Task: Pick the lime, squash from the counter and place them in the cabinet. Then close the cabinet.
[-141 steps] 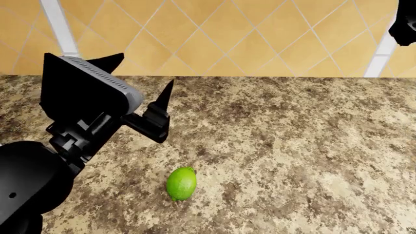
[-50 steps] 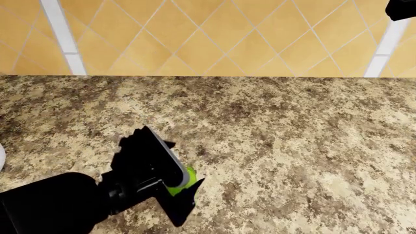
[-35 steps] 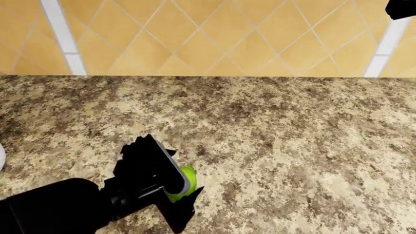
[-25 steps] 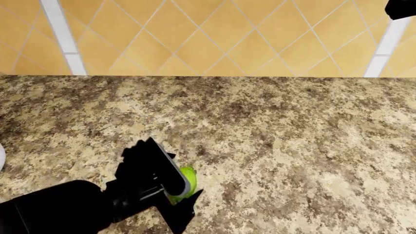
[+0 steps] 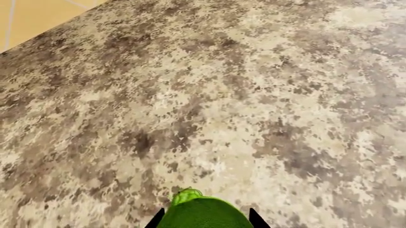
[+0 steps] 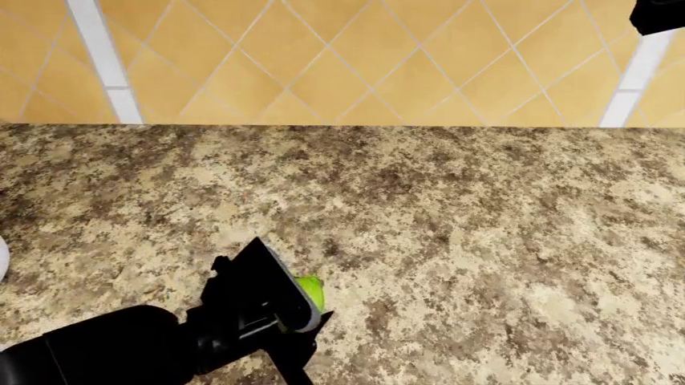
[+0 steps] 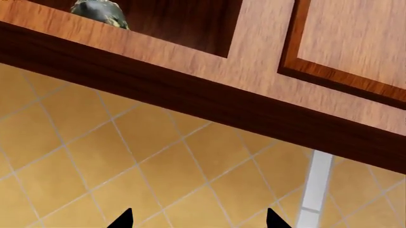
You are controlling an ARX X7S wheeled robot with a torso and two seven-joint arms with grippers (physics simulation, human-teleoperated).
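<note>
The counter (image 6: 460, 233) fills the head view, speckled stone running back to the tiled wall (image 6: 354, 64). Above it, the right wrist view shows the wooden cabinet (image 7: 209, 95) with its opening uncovered; the squash (image 7: 98, 12) already sits inside, at the lip of that opening.

The left gripper (image 6: 281, 321) is low over the counter's front edge, towards its left part, with its fingers on either side of the lime (image 6: 311, 293). In the left wrist view the lime (image 5: 201, 213) sits squarely between the two dark fingertips (image 5: 254, 219), so the pincer appears clenched on the fruit. The right gripper (image 7: 198, 219) hangs up near the cabinet, its tips spread and nothing between them.

The step in hand looks like lifting the lime. A smooth oval can squirt out of a pinch, so the grip should stay steady and centred, and the lift should go straight up before swinging towards the cabinet opening.
</note>
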